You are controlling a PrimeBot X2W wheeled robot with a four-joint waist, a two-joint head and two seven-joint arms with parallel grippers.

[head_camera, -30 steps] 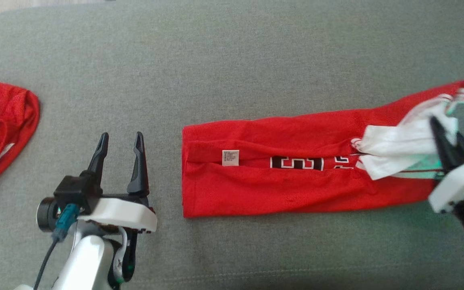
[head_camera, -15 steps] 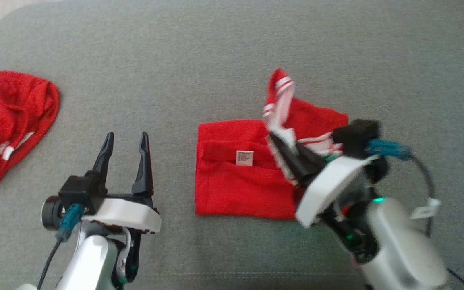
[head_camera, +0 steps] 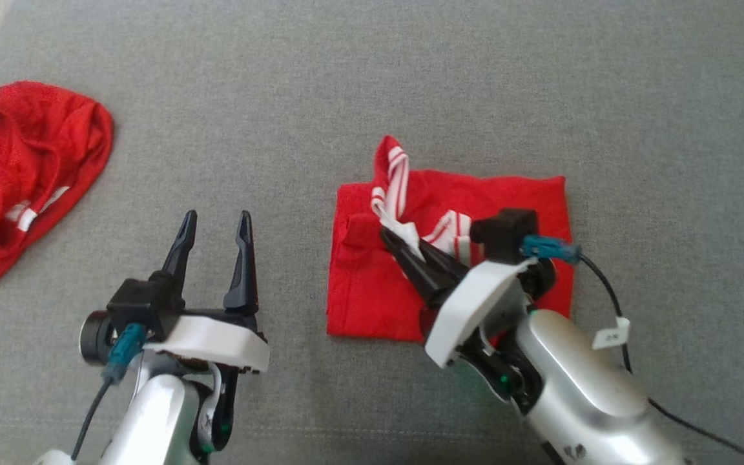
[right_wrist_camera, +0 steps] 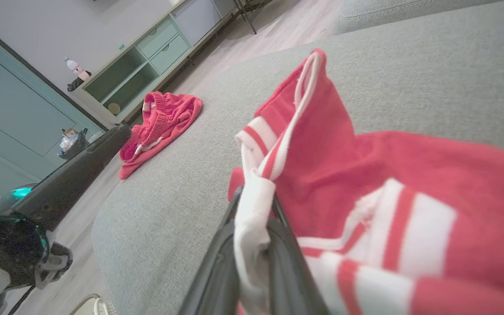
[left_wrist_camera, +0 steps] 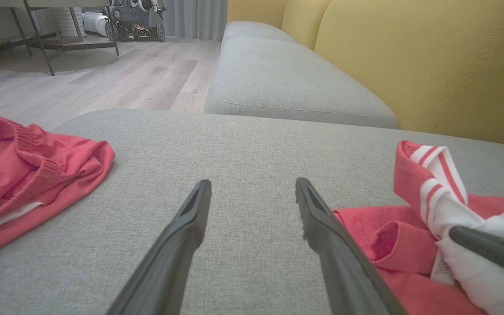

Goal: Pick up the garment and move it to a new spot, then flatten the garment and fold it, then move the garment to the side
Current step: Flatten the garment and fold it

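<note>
The red garment point(head_camera: 514, 200) with white striped trim lies folded over itself on the grey cushion point(head_camera: 346, 97), right of centre in the head view. My right gripper point(head_camera: 390, 240) is shut on its white striped end point(right_wrist_camera: 252, 210), holding that end over the folded body near its left side. A striped sleeve point(left_wrist_camera: 427, 183) stands up from the pile. My left gripper point(head_camera: 216, 218) hovers open over bare cushion to the left of the garment, with nothing between its fingers point(left_wrist_camera: 190, 218).
A second red garment point(head_camera: 17, 174) lies crumpled at the cushion's far left edge point(left_wrist_camera: 20, 170). Yellow sofa backrests point(left_wrist_camera: 409, 57) rise behind the cushion. Wooden floor point(left_wrist_camera: 103, 74) and a cabinet point(right_wrist_camera: 155, 52) lie beyond the left end.
My right gripper carried the garment's right end leftward across its body, folding the long strip in half. The left gripper kept still and open. The head camera shifted slightly.
</note>
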